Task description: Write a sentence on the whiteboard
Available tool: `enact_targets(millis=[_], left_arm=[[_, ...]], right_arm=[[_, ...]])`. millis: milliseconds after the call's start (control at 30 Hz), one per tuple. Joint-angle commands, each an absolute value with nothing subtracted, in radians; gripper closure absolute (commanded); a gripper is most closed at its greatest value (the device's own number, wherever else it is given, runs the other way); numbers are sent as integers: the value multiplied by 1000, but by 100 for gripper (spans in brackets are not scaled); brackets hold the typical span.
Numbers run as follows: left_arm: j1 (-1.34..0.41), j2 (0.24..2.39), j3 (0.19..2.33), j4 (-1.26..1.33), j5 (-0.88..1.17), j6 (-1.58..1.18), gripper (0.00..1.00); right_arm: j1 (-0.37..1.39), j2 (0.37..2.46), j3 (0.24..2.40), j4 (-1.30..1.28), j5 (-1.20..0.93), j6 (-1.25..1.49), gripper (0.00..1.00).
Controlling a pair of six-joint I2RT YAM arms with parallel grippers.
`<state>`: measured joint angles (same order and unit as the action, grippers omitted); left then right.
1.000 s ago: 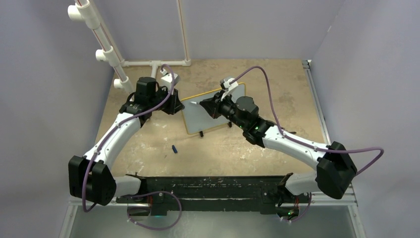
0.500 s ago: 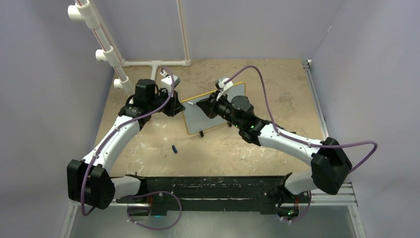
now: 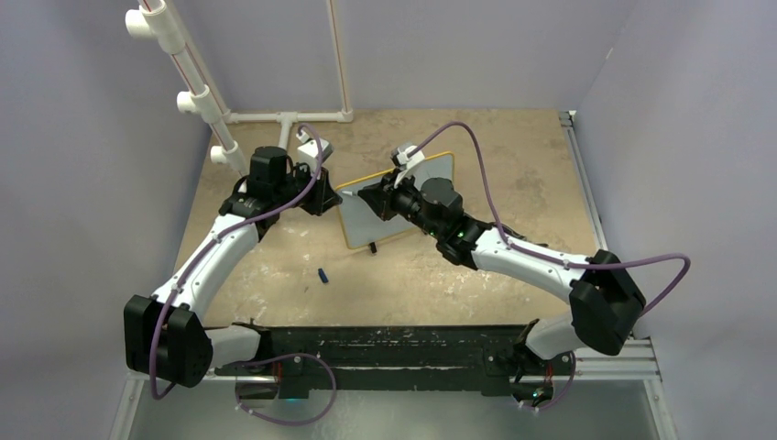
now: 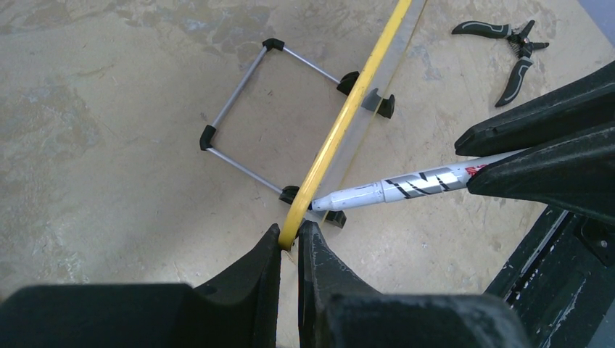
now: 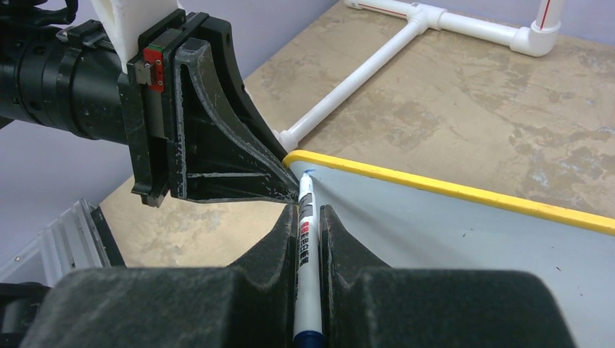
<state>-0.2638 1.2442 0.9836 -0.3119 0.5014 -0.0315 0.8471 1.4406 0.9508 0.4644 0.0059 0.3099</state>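
The whiteboard [image 3: 359, 225] stands tilted on the table, its yellow frame [image 4: 349, 109] seen edge-on in the left wrist view. My left gripper [image 4: 290, 236] is shut on that frame at the board's left corner [image 3: 335, 192]. My right gripper [image 5: 310, 214] is shut on a white marker [image 5: 305, 190] with a blue end. The marker's tip [image 4: 316, 205] rests at the board's upper left corner, right beside the left fingers. The board face [image 5: 464, 239] in view is blank; no sentence shows on it.
A small blue marker cap [image 3: 323, 275] lies on the table in front of the board. Black pliers [image 4: 508, 52] lie to the right of the board. A white pipe frame [image 3: 289, 117] stands at the back left. The board's wire stand [image 4: 239, 109] sticks out behind it.
My right arm has moved a little left, bringing the marker tip closer to the upper left corner. The left jaws have closed tighter on the frame.
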Motion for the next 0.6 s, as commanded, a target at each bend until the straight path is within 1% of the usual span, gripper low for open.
enact_targets(millis=[0, 567], left_arm=[[-261, 1212, 983, -276, 503, -5, 100], [-261, 1206, 983, -275, 500, 22, 100]], right_arm=[[848, 1445, 970, 479, 51, 297, 100], [871, 1469, 898, 476, 61, 328, 100]])
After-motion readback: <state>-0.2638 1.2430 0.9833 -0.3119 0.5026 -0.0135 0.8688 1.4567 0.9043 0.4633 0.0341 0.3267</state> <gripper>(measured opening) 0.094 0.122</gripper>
